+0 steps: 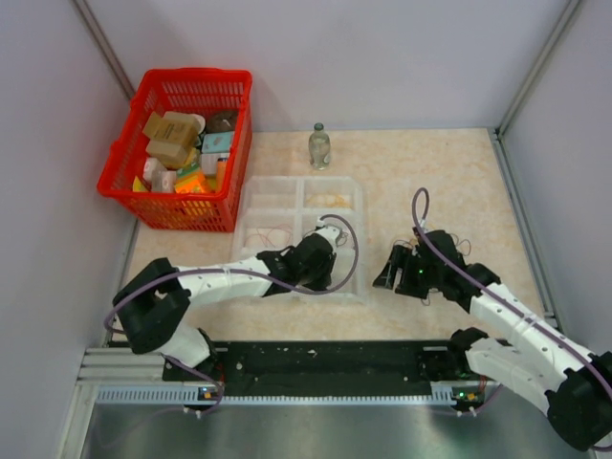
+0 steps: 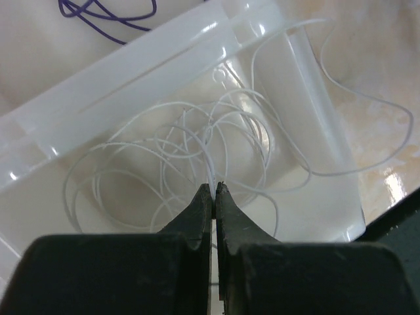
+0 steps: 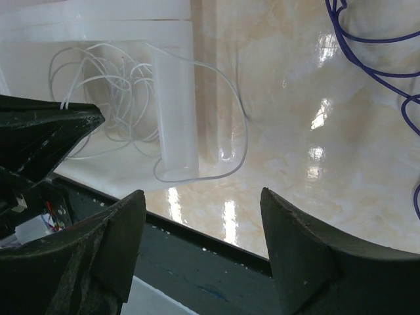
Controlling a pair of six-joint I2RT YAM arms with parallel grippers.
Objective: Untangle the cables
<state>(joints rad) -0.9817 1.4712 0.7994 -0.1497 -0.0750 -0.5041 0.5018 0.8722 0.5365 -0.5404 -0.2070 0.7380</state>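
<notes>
A loose white cable [image 2: 197, 131] lies coiled in the near right compartment of a clear plastic tray [image 2: 131, 72]. One of its loops spills over the tray wall onto the table. My left gripper [image 2: 214, 187] is shut on a strand of this white cable, low over that compartment [image 1: 330, 232]. In the right wrist view the white cable [image 3: 105, 79] shows beside the left fingers [image 3: 39, 131]. A dark purple cable [image 3: 367, 39] lies on the table to the right, and a purple loop [image 2: 105, 13] lies in the tray compartment behind the white cable's. My right gripper [image 3: 203, 193] stands open and empty over bare table [image 1: 387, 277].
A red basket [image 1: 196, 75] of small boxes stands at the back left. Behind the tray [image 1: 251, 191] is a small glass bottle [image 1: 319, 146]. Thin reddish strands [image 1: 271, 234] lie in the tray's left compartment. A black rail [image 1: 325, 359] runs along the near edge, and walls close in both sides.
</notes>
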